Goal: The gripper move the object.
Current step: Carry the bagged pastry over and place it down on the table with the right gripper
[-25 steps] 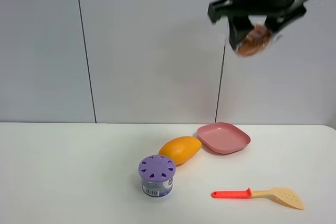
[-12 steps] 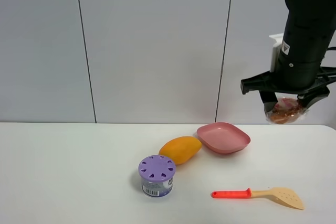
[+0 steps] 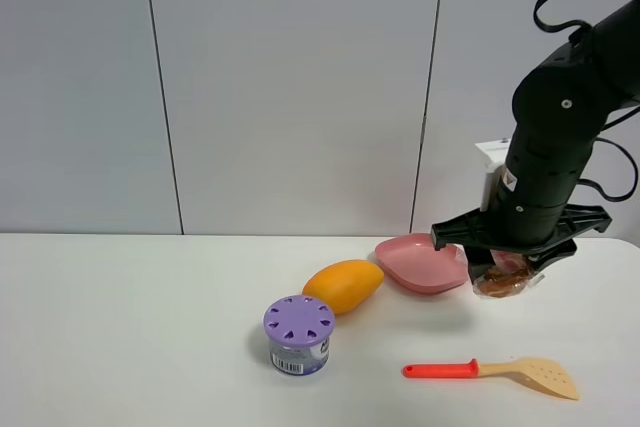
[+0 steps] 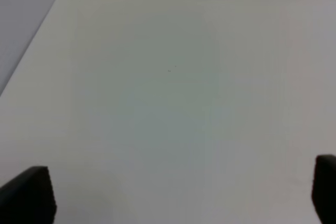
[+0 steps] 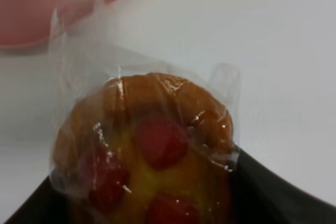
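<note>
Fingers of my right gripper are clamped around the muffin, and I judge this to be the set-down. The worktop shows bare white surface under the load, on the far side of the pink plate from the mango, so there is room to land. My left gripper hangs spread wide and holds nothing, with the plate out of its view. I would leave it where it is. The plate's rim is just beside the muffin, so I would lower straight down without drifting plateward, lest a finger clip the rim. Whether the muffin touches the worktop yet I cannot tell. Its clear wrap is slack and crinkled, so I would release slowly and lift straight up, in case the film snags.
</note>
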Controlling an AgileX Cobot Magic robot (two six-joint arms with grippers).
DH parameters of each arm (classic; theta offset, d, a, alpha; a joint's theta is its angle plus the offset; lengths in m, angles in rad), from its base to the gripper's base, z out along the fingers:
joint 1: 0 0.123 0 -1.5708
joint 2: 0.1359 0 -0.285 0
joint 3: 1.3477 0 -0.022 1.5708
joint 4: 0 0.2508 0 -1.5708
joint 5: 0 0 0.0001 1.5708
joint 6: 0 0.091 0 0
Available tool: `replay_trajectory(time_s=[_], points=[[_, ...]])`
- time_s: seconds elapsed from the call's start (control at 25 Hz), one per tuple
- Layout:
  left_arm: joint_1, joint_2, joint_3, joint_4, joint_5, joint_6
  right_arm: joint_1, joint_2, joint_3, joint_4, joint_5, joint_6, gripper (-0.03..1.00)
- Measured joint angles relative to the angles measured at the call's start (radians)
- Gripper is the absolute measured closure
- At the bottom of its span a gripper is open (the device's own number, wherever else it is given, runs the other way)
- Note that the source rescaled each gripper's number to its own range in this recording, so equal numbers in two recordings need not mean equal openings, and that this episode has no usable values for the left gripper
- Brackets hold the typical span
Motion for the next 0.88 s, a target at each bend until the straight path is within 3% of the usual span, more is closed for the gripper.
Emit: replay_trajectory(time_s=[0.28,0.88], points=[[0.0,0.0,0.0,0.0,0.0,0.0,0.0,0.066,0.0,-0.003,-0.063,0.0,0.97],[0.0,0.0,0.0,0.0,0.0,0.0,0.0,0.145,0.005,-0.035,-0.094,0.088,0.97]])
